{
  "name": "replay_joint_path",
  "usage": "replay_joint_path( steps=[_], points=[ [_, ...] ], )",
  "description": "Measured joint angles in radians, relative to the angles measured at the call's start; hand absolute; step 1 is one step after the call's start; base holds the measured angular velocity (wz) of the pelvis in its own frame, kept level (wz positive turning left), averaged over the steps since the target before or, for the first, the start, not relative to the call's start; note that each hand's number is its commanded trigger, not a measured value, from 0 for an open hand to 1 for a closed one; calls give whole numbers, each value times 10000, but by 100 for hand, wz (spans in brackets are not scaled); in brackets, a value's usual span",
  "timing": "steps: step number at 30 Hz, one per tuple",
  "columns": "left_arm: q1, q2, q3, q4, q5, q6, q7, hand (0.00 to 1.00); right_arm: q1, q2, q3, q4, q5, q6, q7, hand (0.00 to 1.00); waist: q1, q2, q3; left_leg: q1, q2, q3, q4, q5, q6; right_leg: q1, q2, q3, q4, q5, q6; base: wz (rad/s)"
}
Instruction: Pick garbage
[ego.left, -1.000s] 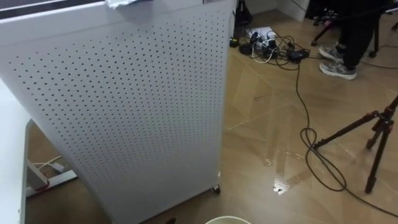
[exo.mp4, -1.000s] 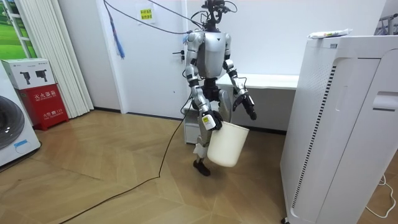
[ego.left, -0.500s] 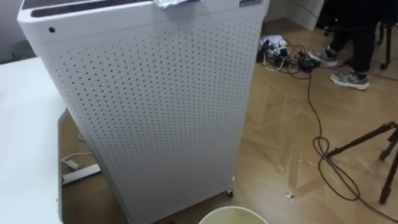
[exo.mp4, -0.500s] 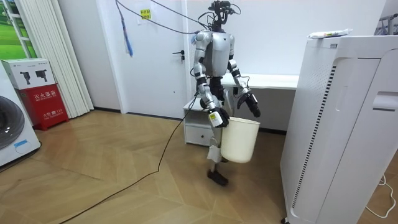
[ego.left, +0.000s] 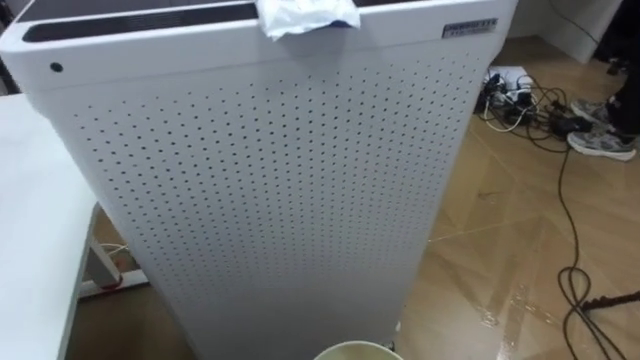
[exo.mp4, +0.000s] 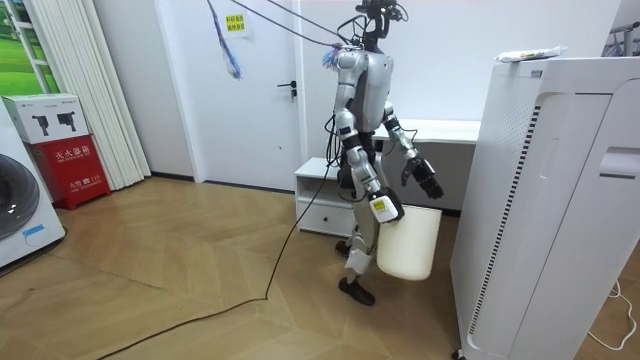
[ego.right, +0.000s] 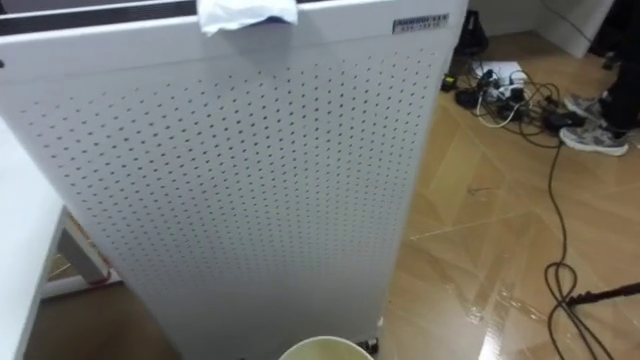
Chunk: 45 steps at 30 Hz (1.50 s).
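A crumpled white piece of garbage (ego.left: 305, 14) lies on top of a tall white perforated cabinet (ego.left: 280, 190), at its front edge. In the room view the garbage (exo.mp4: 530, 54) shows on that cabinet (exo.mp4: 545, 200) at the room view's right. I stand mid-step just short of the cabinet, facing it. My right hand (exo.mp4: 385, 208) hangs at my side, shut on the rim of a white bin (exo.mp4: 408, 242). The bin's rim (ego.left: 355, 351) shows at the bottom edge of the eye views. My left hand (exo.mp4: 425, 180) is held forward at waist height, fingers relaxed, holding nothing.
A white table (ego.left: 35, 230) stands at my left, close beside the cabinet. Cables and a power strip (ego.left: 520, 95) lie on the wooden floor at the right. A person's shoe (ego.left: 605, 145) is beyond them. A small drawer unit (exo.mp4: 325, 195) stands behind me.
I have walked closer to the cabinet with the bin in my right hand. The eye view has shifted, so the cabinet's top and the garbage stand nearer and more central.
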Motion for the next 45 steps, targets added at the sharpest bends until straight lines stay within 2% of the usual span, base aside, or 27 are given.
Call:
replay_joint_path(
  steps=[1,2,3,4,5,6,10,13,15,17,21,25,30,31,34,38,45],
  points=[
    [-43,-7,-3,-137,27,-6,1,0,-14,-40,-22,-5,0,-37,-5,100,-87,-18,12,-80,15,3,-171,-12,-6,5,-43,-1,7,-32,5,42],
    [-92,-3,-3,-392,232,-18,24,0,-7,-88,-117,5,19,-62,-36,100,-161,-33,22,-207,3,170,-788,-36,-47,33,-96,-5,39,-43,8,41],
    [-93,12,-9,-565,429,-95,131,0,-7,-162,-122,40,14,-107,-53,100,-327,-12,37,-323,9,254,-1574,58,-71,137,-149,-219,-46,-54,28,46],
    [-91,26,-44,-621,506,-111,191,0,27,-182,-130,54,15,-141,-75,100,-405,21,45,-347,1,277,-1916,112,-99,231,-168,-370,-109,-75,65,56],
    [-51,56,-113,-795,836,-110,301,0,126,-188,-158,53,11,-154,-154,100,-483,11,27,-223,-111,304,-2247,151,-62,395,-232,-553,-271,-117,137,60],
    [47,75,-188,-1129,1100,-111,444,0,208,-181,-307,52,14,-177,-227,100,-587,-42,44,-101,-232,288,-2477,266,38,514,-346,-701,-424,-137,210,52],
    [278,133,-308,-1930,2019,-173,1074,0,513,-200,-500,53,0,-393,-292,100,-552,-6,30,324,-529,293,-3056,541,185,950,-484,-721,-928,-25,459,23],
    [317,397,-252,-3018,2661,-302,1964,0,792,-200,-501,-4,5,-547,-296,100,-412,30,-3,579,-685,358,-3494,682,264,1091,-572,-668,-1174,65,570,0],
    [297,534,-137,-3993,2985,-642,2687,0,820,-201,-500,-10,37,-566,-296,100,-309,47,-17,709,-797,465,-3789,786,324,1089,-632,-673,-1203,93,611,-5],
    [304,557,-78,-4234,3091,-810,3208,0,820,-200,-477,-7,44,-585,-318,100,-296,88,-40,871,-818,475,-3969,832,340,1268,-643,-689,-1345,155,647,2],
    [320,767,-57,-4512,3923,-854,4317,0,811,-219,-469,35,28,-800,-359,100,-232,99,-42,960,-808,483,-4093,832,340,1393,-620,-700,-1556,200,675,1],
    [291,859,-25,-5057,4390,-1060,5208,0,822,-227,-432,53,34,-800,-379,100,-196,101,-43,955,-807,481,-4192,840,333,1391,-580,-708,-1671,251,676,0],
    [204,874,100,-5383,4798,-1849,6276,0,822,-220,-433,250,35,-807,-370,100,-97,91,-38,1192,-804,480,-4367,846,325,1651,-537,-719,-1908,297,696,0],
    [204,873,100,-5414,4800,-1911,6347,0,819,-220,-434,316,37,-813,-371,100,-97,95,-38,1249,-798,479,-4397,852,315,1742,-513,-726,-2009,333,705,3],
    [205,899,107,-5896,4807,-1986,6718,0,890,-218,-437,470,35,-795,-370,100,-62,91,-35,1440,-782,471,-4513,857,313,2036,-400,-735,-2334,454,726,0],
    [171,928,160,-6593,4807,-2160,7298,0,900,-217,-495,407,33,-786,-386,100,-74,73,-34,1515,-806,502,-4557,871,325,2083,-411,-700,-2374,484,751,-2],
    [4,1002,201,-7344,4805,-2197,7912,0,941,-218,-455,275,-13,-785,-647,100,-76,73,-34,1545,-800,493,-4559,875,324,2111,-403,-701,-2373,486,747,0]
  ],
)
